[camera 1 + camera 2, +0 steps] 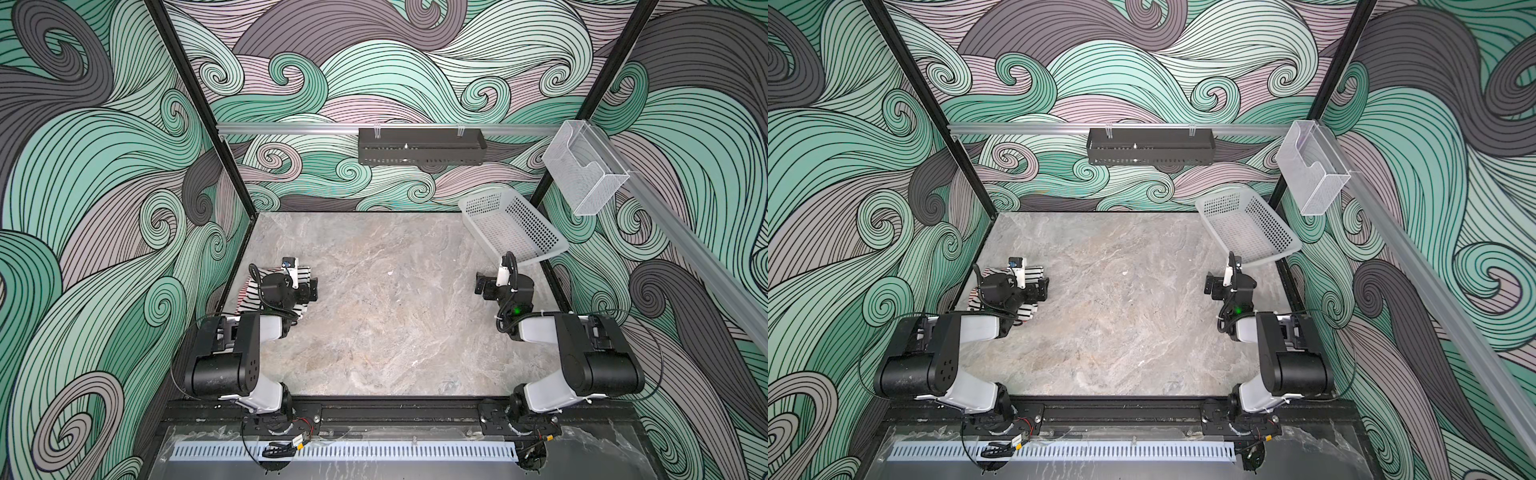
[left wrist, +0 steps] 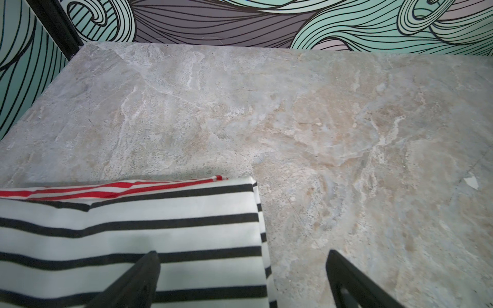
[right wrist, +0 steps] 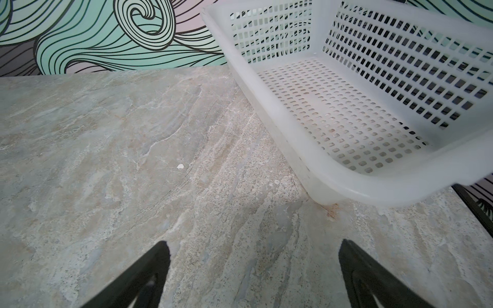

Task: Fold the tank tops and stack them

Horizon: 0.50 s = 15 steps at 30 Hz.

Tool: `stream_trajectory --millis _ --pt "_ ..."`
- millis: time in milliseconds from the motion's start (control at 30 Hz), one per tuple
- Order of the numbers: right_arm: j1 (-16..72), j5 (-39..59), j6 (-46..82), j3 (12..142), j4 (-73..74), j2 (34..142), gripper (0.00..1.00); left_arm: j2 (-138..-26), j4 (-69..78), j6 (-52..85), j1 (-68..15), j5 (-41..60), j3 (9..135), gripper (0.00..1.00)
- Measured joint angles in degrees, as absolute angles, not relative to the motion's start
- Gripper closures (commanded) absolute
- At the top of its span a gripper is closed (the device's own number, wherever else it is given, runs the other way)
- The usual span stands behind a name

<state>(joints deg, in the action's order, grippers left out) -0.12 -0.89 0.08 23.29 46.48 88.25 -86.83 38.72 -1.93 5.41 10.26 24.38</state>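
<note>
The folded white tank top with thin black stripes (image 2: 160, 234) lies atop the red-and-white striped tank top (image 2: 106, 188) at the left of the marbled grey desk (image 2: 320, 120); the left claw (image 2: 241, 253) and the right claw (image 3: 253, 244) both gape wide, holding nothing; stacking looks done; next, merely withdraw clear.

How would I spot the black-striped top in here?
Look to the left edge of the marble table, under the left gripper. A folded stack lies there; the black-striped top is its upper layer, white with thin black stripes, covering the red-striped top that peeks out beneath.
</note>
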Motion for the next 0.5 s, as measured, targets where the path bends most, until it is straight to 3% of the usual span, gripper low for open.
stream_trajectory --millis 500 --pt "0.7 -1.2 -0.5 23.3 46.5 88.2 0.01 -86.8 38.7 -1.9 5.4 10.2 24.4 0.01"
